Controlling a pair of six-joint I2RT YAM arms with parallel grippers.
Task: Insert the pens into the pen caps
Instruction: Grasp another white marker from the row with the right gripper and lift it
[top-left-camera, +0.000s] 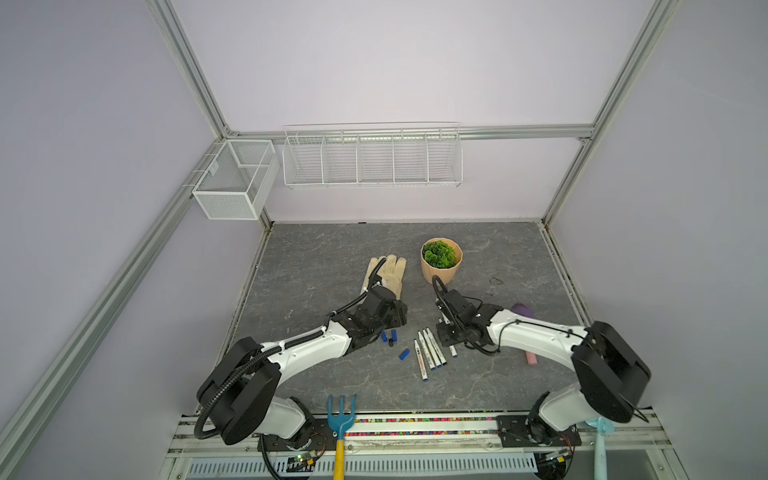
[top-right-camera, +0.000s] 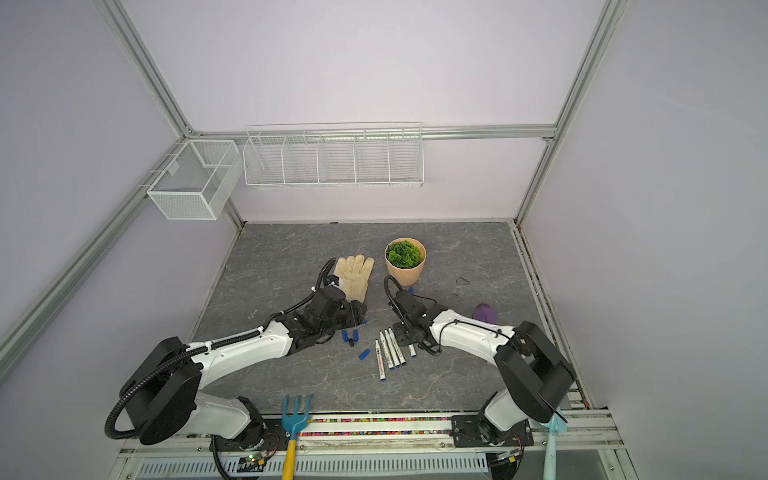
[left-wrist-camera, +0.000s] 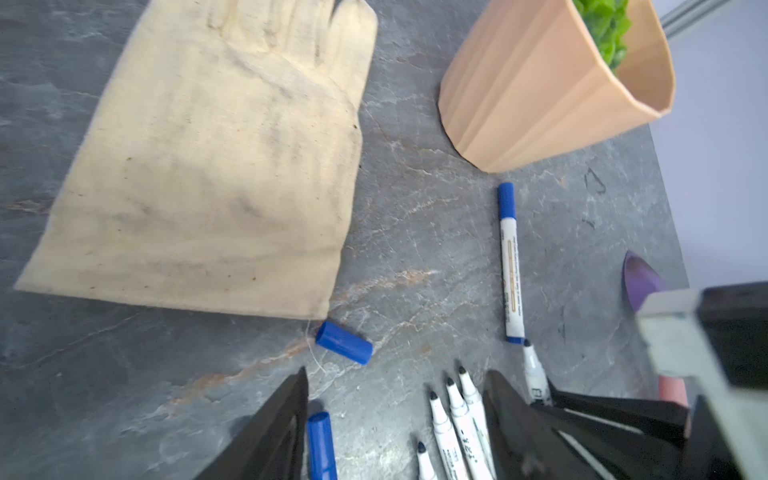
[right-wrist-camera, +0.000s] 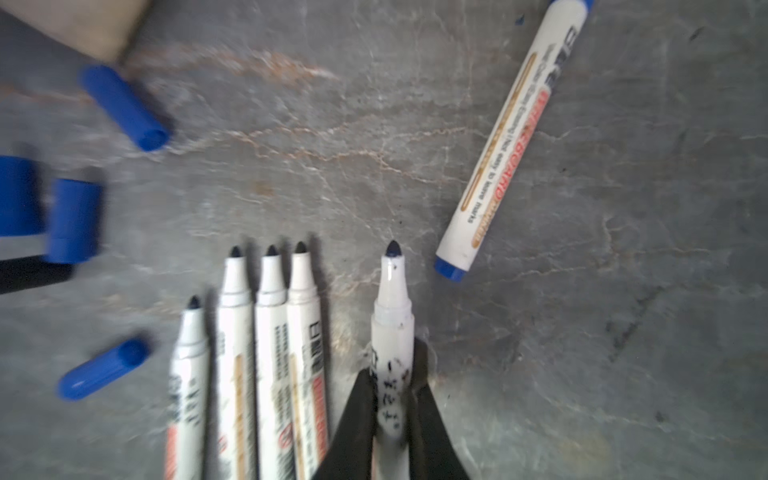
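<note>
On veined stone (right-wrist-camera: 582, 332), right pincer (right-wrist-camera: 392, 374) gripping slim white pen (right-wrist-camera: 392, 316)

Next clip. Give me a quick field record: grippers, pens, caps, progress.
left gripper: open, holding nothing, near the loose caps
right gripper: shut on an uncapped pen
other pens: row of four uncapped pens lying side by side; one capped pen near the plant pot
loose caps: four blue caps, one black cap
progress: one of six pens capped
</note>
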